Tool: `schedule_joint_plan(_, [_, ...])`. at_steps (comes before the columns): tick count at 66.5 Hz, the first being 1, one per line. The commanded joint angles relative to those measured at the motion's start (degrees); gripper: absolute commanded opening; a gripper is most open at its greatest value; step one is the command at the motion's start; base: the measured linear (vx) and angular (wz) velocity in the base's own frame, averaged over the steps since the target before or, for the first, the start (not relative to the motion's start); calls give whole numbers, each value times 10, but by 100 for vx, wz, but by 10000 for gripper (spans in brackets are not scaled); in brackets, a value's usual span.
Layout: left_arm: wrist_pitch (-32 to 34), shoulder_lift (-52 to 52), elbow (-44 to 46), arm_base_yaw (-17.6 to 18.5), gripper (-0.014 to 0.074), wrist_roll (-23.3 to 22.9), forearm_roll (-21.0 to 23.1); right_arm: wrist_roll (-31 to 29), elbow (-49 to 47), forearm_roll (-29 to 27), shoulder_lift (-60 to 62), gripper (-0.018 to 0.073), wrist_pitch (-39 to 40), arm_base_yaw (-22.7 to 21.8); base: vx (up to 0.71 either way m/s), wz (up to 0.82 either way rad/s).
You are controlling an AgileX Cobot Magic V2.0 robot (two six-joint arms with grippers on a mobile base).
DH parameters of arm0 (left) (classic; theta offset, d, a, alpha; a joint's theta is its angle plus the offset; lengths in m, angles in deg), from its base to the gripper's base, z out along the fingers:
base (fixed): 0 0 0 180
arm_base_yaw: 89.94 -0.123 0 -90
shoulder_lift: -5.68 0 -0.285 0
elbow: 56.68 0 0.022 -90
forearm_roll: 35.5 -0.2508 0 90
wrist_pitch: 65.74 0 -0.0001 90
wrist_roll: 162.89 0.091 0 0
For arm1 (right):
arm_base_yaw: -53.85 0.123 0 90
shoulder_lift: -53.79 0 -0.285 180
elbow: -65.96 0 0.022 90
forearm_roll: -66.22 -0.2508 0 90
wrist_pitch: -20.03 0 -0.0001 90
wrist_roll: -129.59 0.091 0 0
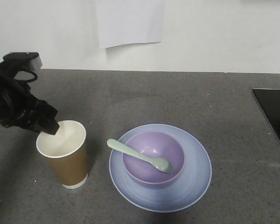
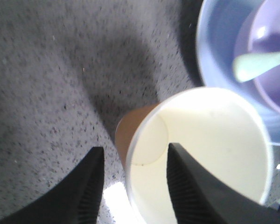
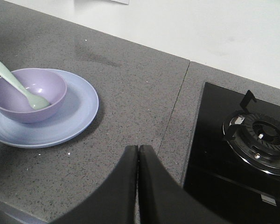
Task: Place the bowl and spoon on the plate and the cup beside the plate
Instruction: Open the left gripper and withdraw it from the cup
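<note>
Toward the counter's [image 1: 177, 93] front edge, bowl [image 1: 153, 157] with spoon [image 1: 140, 155] sits on plate [image 1: 160, 167]. Cup [image 1: 64, 154] stands beside it; left gripper [image 2: 133, 186] straddles its rim, jaws apart, apparently releasing. Right gripper [image 3: 138, 186] closed, idle.

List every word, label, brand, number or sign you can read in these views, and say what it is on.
None can be read in any view.
Paper on the wall: blank on the side shown.
Cup: plain brown wall, no print visible.
Bowl, spoon, plate: unmarked.
Hob and burner: no legible marks.
Grippers, left and right: no labels visible.
</note>
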Motion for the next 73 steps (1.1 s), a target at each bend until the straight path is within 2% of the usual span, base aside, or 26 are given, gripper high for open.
schedule_joint_plan(1, [20,46,37,5,317,2,17,1,-8,5,-18,-6,48,-3,0,0])
schedule_joint_plan(13, [34,110,63,5,317,0,-18,7,-8,4,-24,-6,108,-3,0,0])
schedule_joint_plan(22, [73,177,63,5,300,-5,-79,25,-8,4,-66,-6,181,-3,0,0])
schedule_joint_plan(35, [137,274,45,5,192,-20,-146,25,21,8,-148,-6,293,-3,0,0])
schedule_joint_plan(41, [188,330,-9,5,104,-19,-153,48,68,26,-168,-6,377,-3,0,0])
schedule_joint_plan(49, [265,405,-117,5,-6,-20,-164,119,149,90,-173,-6,473,-3,0,0])
schedule_joint_plan(52, [295,432,-165,5,-9,-20,-165,146,178,119,-173,-6,496,-3,0,0])
schedule_joint_plan(60, [362,487,-269,5,-8,-20,-164,182,229,162,-173,-6,516,-3,0,0])
schedule_joint_plan(67, [405,519,-320,5,-8,-20,-160,183,241,160,-173,-6,500,-3,0,0])
schedule_joint_plan(73, [417,534,-336,5,-8,-20,-160,182,241,154,-173,-6,491,-3,0,0])
